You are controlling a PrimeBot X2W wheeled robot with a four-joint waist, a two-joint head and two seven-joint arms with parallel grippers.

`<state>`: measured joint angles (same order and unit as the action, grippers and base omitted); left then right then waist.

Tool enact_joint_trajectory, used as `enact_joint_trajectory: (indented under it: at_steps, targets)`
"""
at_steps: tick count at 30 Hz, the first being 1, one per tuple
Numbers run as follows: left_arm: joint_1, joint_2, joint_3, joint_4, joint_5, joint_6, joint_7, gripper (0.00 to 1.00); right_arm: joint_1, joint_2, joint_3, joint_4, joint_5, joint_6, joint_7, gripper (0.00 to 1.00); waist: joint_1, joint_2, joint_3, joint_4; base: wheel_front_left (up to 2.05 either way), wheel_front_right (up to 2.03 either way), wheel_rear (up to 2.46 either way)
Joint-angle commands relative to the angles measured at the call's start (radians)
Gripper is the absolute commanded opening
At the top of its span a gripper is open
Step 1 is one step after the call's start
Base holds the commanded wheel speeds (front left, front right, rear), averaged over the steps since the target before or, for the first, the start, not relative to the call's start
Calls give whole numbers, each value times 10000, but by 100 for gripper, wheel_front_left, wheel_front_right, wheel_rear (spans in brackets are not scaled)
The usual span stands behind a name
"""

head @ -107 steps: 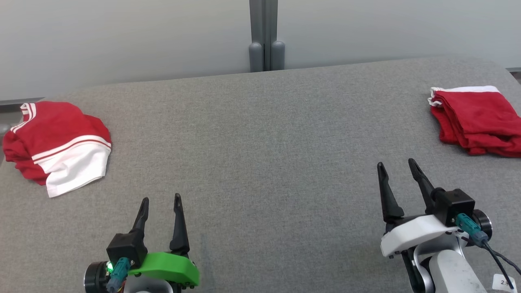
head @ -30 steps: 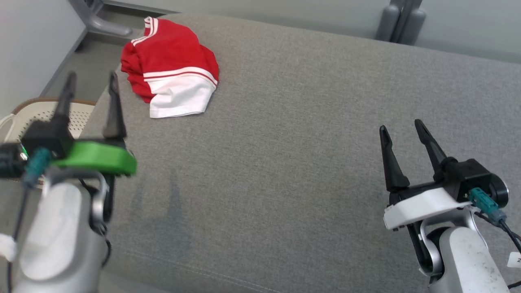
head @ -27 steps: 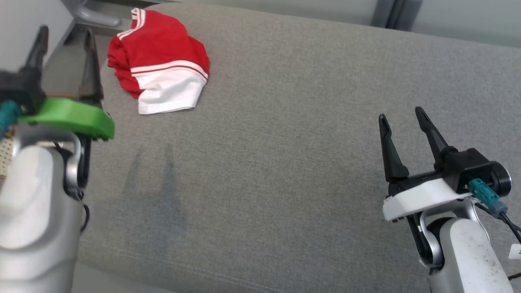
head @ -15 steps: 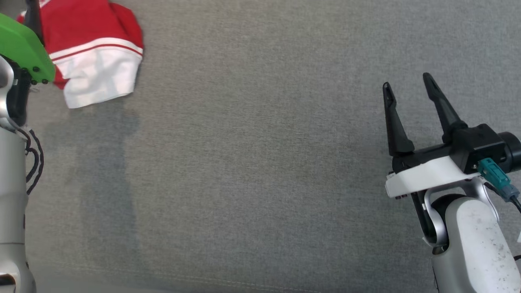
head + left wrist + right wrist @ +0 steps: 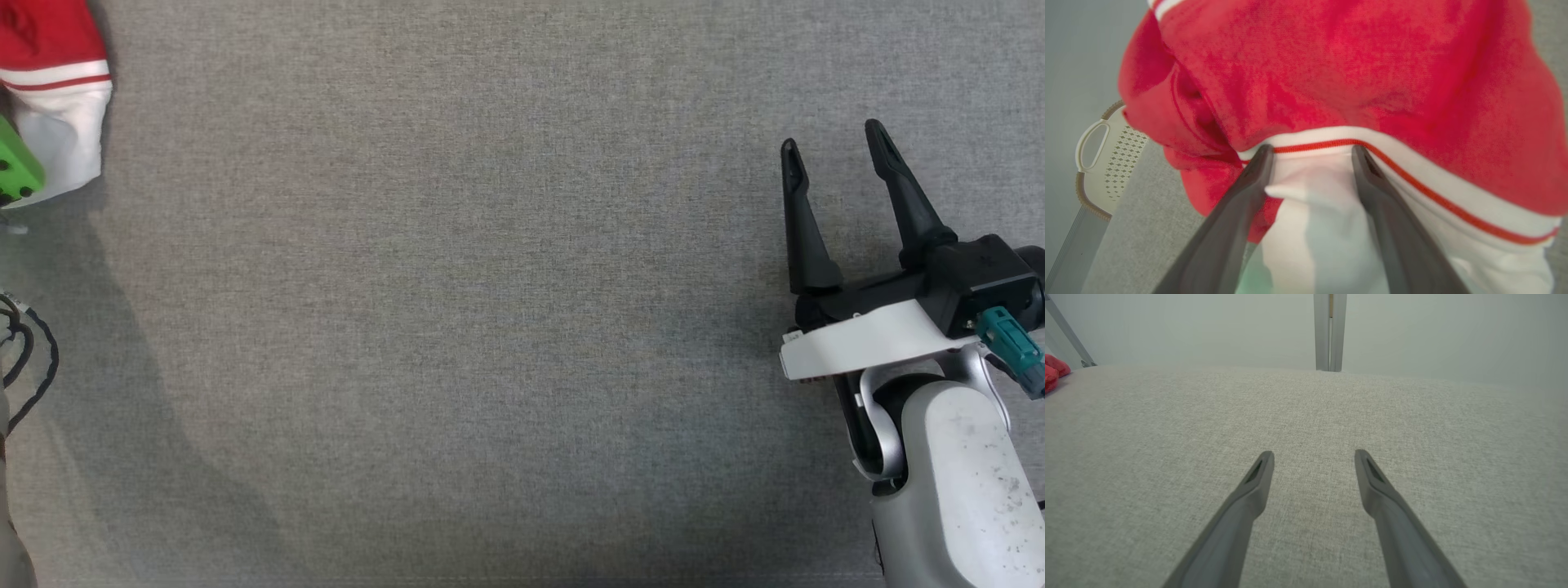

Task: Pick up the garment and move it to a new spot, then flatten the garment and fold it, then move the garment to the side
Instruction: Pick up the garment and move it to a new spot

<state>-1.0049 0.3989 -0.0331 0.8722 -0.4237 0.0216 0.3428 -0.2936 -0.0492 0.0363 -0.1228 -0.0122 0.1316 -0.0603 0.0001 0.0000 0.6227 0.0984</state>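
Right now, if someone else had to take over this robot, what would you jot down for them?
Left gripper: open, fingers poised at the white part of the red and white garment, not closed on it.
Right gripper: open, empty, above bare grey surface.
Garment: crumpled at the surface's left edge, near a white basket.
Done: nothing yet; garment not lifted.
To do: grasp, move, flatten, fold, set aside.

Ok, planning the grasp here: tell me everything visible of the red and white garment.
The garment is soft, terry-like cloth, red with a white panel and a white band carrying a thin red stripe. It lies crumpled in a heap on the grey fabric surface, near its left edge. The open left gripper straddles the white panel, fingertips at the stripe; contact is unclear.
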Motion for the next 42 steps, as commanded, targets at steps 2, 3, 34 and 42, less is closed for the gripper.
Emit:
enact_joint_trajectory:
  at_steps: [2, 3, 34, 42]
  targets:
    - [-149, -108, 27, 205, -153, -146, 82, 65, -207, -24, 44, 49, 49, -19, -65, 100, -1, 0, 272, -218, 0, 0, 0]
    - [-152, -176, 42, 230, -224, -224, -66, 25, -223, -24, 64, 87, 75, -19, -79, 100, -1, 0, 269, -216, 0, 0, 0]
    - [-1421, -2478, -2983, -1479, -144, -1518, -2085, 0, 944, -22, -248, 2646, 1496, -19, -1486, 100, -1, 0, -4217, -1847, 0, 0, 0]
    - [-222, -3438, -4187, -2416, -1163, -1429, -2755, 0, 922, -22, -287, 2723, 1651, -19, -1624, 100, -1, 0, -3840, -2546, 0, 0, 0]
